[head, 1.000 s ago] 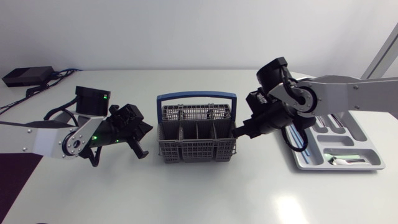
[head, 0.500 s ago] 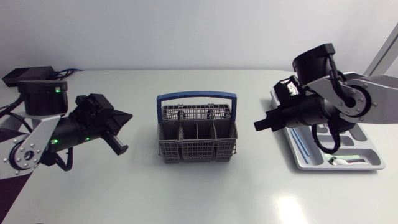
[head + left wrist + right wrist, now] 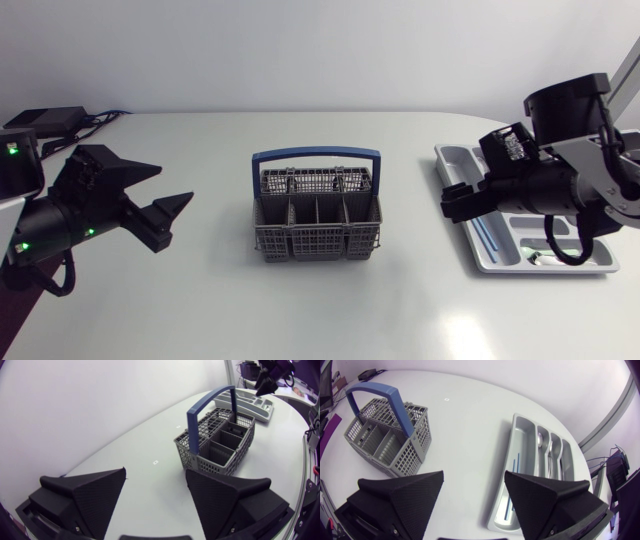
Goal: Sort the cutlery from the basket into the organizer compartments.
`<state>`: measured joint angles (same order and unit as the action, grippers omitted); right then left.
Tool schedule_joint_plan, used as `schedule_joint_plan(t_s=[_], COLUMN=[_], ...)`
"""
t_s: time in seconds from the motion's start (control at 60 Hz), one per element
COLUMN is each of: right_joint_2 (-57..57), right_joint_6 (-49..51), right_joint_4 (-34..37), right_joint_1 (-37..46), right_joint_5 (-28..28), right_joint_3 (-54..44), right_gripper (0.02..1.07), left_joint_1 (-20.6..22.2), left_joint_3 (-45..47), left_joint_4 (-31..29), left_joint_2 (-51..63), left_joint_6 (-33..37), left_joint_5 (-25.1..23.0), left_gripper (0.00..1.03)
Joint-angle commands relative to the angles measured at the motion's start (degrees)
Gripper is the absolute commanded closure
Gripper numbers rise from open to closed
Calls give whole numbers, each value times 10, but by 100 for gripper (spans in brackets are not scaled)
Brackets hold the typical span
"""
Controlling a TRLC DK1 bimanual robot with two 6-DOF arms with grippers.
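Note:
The grey mesh basket (image 3: 317, 222) with a blue handle (image 3: 317, 157) stands mid-table; I see no cutlery in its compartments. The grey organizer (image 3: 455, 158) lies at the right and holds spoons (image 3: 552, 455) and a blue-handled piece (image 3: 515, 465). My left gripper (image 3: 160, 195) hovers open well left of the basket, with nothing between its fingers. My right gripper (image 3: 457, 203) is open over the organizer's near-left edge. In the left wrist view the gripper (image 3: 155, 495) faces the basket (image 3: 217, 440). Beneath the right gripper (image 3: 474, 492) is the organizer (image 3: 540, 470).
A black box (image 3: 45, 122) with cables sits at the table's back left corner. Bare white tabletop lies in front of the basket and between the basket and each gripper.
Both arms have drawn back from the basket, the left one leftward and the right one rightward over the organizer. Both grippers have gone from shut to open.

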<state>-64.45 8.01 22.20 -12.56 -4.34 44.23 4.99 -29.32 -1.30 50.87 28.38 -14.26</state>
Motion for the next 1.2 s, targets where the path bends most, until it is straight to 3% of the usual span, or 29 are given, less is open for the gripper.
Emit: schedule_joint_plan(t_s=[0.0, 0.15, 0.217, 0.3, 0.483, 0.683, 1.183], right_joint_2=[24, 61, 78, 100, 155, 204, 337], right_joint_6=[17, 33, 37, 41, 43, 33, 70], right_joint_4=[-9, -11, -8, 0, 8, 7, -51], right_joint_1=[12, 29, 32, 34, 46, 52, 61], right_joint_5=[-3, -2, -2, -2, -2, -3, -5], right_joint_3=[-21, -41, -46, -53, -68, -93, -181], right_gripper=[6, 6, 6, 6, 6, 6, 6], left_joint_1=[-24, -31, -39, -39, -50, -45, -48], left_joint_3=[-22, -52, -51, -35, 34, 48, 182], left_joint_4=[-24, -97, -99, -78, -5, -25, -4], left_joint_2=[-11, -16, -22, -65, -205, -228, -381], left_joint_6=[-34, -50, -49, -56, -144, -178, -236], left_joint_5=[2, -1, -1, -2, 3, 4, 80], left_gripper=[4, 4, 4, 4, 4, 4, 4])
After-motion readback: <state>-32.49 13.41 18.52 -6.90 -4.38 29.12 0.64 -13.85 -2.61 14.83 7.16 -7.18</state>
